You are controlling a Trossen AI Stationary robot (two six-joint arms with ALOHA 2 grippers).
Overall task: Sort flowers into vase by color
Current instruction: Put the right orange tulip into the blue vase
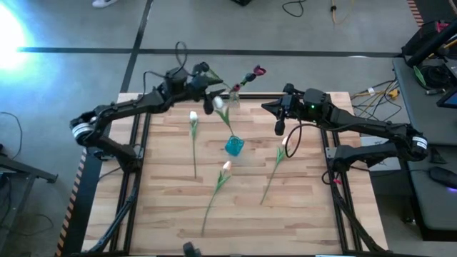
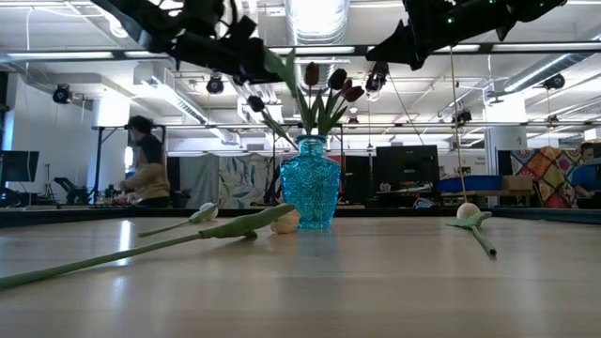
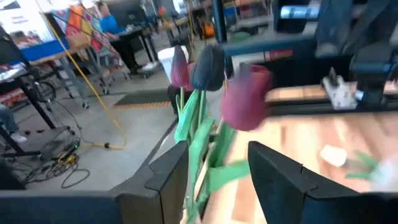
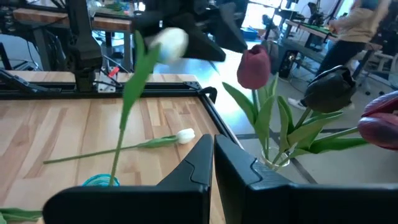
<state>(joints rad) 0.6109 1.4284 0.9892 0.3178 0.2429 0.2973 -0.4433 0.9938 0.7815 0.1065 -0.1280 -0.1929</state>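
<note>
Where wooden table (image 1: pixel 164 207) bears three flowers (image 1: pixel 193 143) | workshop beyond

Left arm: we reached it over the far tabletop edge, left tool (image 3: pixel 214 177) fingers spread apart.
Right arm: we held it raised opposite, right tool (image 4: pixel 213 163) fingers pressed together.

Three pale tulips (image 1: pixel 193 118) lie on the tabletop (image 1: pixel 164 207) around a blue vase (image 1: pixel 234 146); left claw (image 1: pixel 214 89), seemingly parted, hovers upper centre.
</note>
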